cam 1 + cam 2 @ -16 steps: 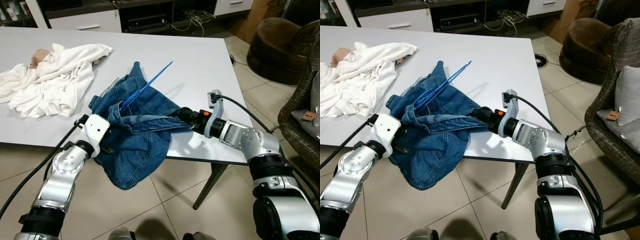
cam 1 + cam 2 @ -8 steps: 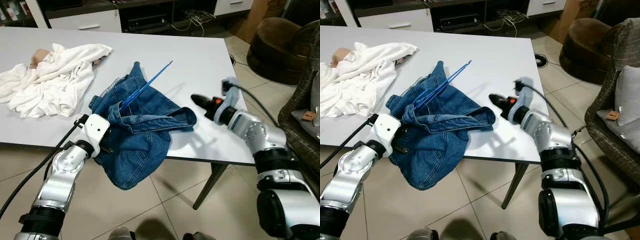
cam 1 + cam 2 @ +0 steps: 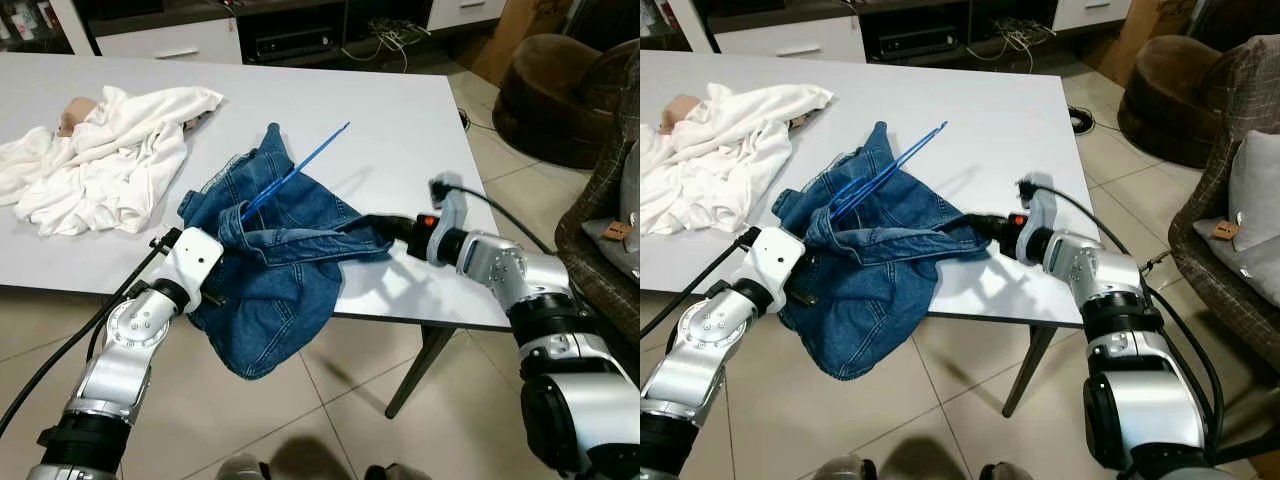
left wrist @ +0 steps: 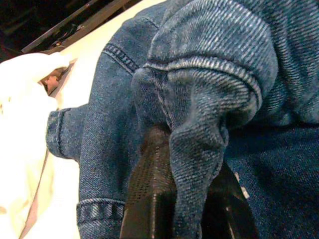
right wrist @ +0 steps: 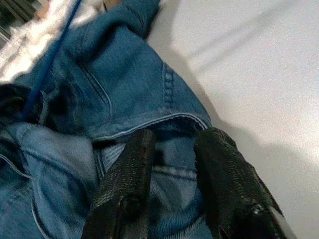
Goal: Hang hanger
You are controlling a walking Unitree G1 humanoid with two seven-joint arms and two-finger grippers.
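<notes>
left claw [image 4: 187, 199] is pinching a fold of the jeans [image 3: 280, 250] at the worktop [image 3: 400, 110] edge | right claw [image 5: 172, 164] is spreading over their waistband | blue hanger [image 3: 295, 170] is lying inside the jeans, tip sticking out

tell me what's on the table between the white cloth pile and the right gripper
The blue denim jeans, crumpled with a blue hanger poking out of them, lie between the white cloth pile and the right gripper. Both eye views show this.
</notes>
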